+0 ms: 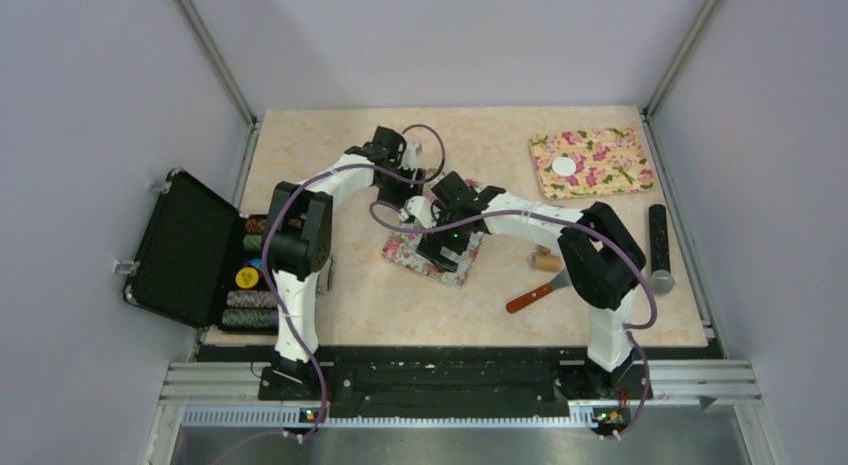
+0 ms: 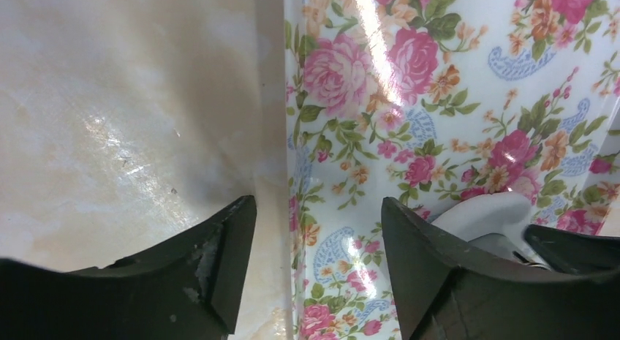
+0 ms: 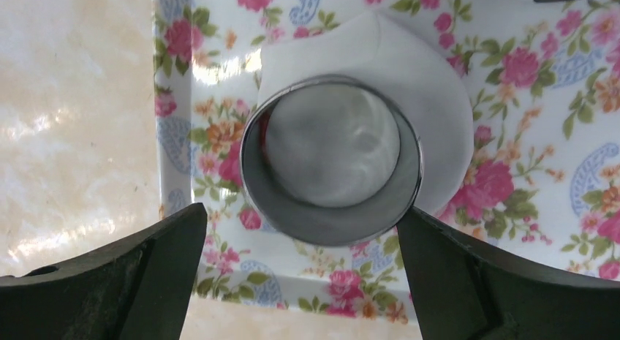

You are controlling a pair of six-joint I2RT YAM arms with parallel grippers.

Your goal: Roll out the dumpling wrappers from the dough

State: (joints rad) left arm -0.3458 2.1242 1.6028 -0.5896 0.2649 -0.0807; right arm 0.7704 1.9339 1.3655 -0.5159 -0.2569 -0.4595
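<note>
A flat white sheet of dough [image 3: 431, 84] lies on a floral mat [image 3: 526, 99] at the middle of the table. A metal ring cutter [image 3: 333, 223] stands on it, with dough showing inside the ring. My right gripper [image 3: 303, 238] is open, its fingertips just short of the ring on either side. My left gripper [image 2: 318, 205] is open and empty, straddling the edge of the mat [image 2: 439, 99], with the dough's rim [image 2: 482, 212] beside its right finger. One round dumpling wrapper [image 1: 565, 166] lies on a second floral mat [image 1: 610, 180] at the back right.
An open black case [image 1: 185, 250] with poker chips sits at the table's left edge. A wooden roller [image 1: 545, 260], a red-handled spatula [image 1: 530, 297] and a black cylinder [image 1: 658, 240] lie to the right of the centre mat. Both arms crowd over the centre mat [image 1: 405, 253].
</note>
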